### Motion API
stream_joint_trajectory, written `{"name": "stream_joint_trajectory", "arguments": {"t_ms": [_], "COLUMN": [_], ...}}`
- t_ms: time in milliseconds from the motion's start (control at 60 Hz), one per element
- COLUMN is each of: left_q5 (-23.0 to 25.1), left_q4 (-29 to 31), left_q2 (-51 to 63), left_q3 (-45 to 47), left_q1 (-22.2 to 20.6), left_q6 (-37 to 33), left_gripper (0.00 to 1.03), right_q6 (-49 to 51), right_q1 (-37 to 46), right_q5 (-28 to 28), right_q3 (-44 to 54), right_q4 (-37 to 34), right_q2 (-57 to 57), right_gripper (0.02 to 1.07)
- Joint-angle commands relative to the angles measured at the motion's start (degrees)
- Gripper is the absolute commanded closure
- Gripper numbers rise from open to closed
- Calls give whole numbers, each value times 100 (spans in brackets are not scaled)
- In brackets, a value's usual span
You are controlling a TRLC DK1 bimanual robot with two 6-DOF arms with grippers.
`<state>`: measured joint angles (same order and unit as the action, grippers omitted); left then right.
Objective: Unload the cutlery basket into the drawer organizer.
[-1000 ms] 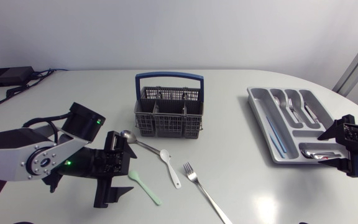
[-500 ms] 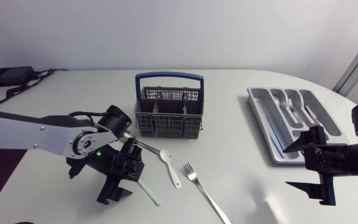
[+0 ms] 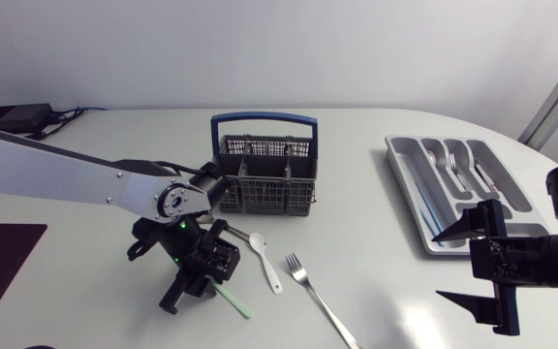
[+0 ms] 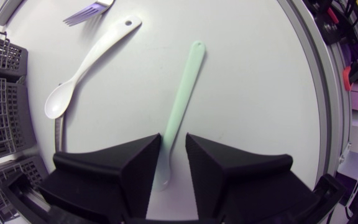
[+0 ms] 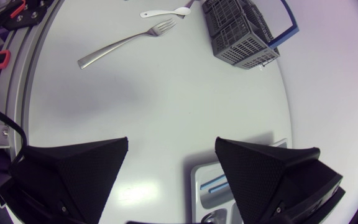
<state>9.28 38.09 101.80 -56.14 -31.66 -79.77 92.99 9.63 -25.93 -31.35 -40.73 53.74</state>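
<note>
Pick-up step: left tool (image 4: pixel 174 142) narrowly parted, straddling pale green spoon (image 4: pixel 183 93) flat on table (image 4: pixel 247 93) near cutlery basket (image 3: pixel 263 186), seemingly not yet pinched. Next: close, lift, carry to drawer organizer (image 3: pixel 410 174). Right tool (image 5: pixel 173 143) wide open, empty.

wide gap between basket (image 3: pixel 260 194) and organizer (image 3: pixel 405 189); white spoon (image 3: pixel 264 260), fork (image 3: pixel 323 302) lie close beside left hand (image 4: pixel 174 140).

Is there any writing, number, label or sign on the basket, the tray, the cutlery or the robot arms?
None that can be read.
The cutlery basket, drawer organizer, green spoon, white spoon and fork show no print.
The left arm shows a green light, not a letter.
The left pincer and right pincer are plain black.
</note>
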Motion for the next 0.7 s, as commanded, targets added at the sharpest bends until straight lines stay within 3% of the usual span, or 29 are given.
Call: {"name": "stream_joint_trajectory", "arguments": {"t_ms": [0,367,517,683], "left_q5": [-137,-102,355,839], "left_q4": [164,524,1245,1500], "left_q2": [305,-143,-398,-784], "left_q3": [86,182,-64,-266], "left_q1": [-60,72,46,19], "left_q6": [-171,242,893,1605], "left_gripper": [90,96,96,96], "right_q6": [-88,-993,-2022,-2646], "right_q1": [-84,-892,-1604,-2184], "right_q5": [-70,-105,-96,1], "right_q3": [156,173,15,217], "right_q4": [-137,-348,-216,329], "right_q2": [-118,-707,-935,-1498], "right_gripper": [6,6,7,13]}}
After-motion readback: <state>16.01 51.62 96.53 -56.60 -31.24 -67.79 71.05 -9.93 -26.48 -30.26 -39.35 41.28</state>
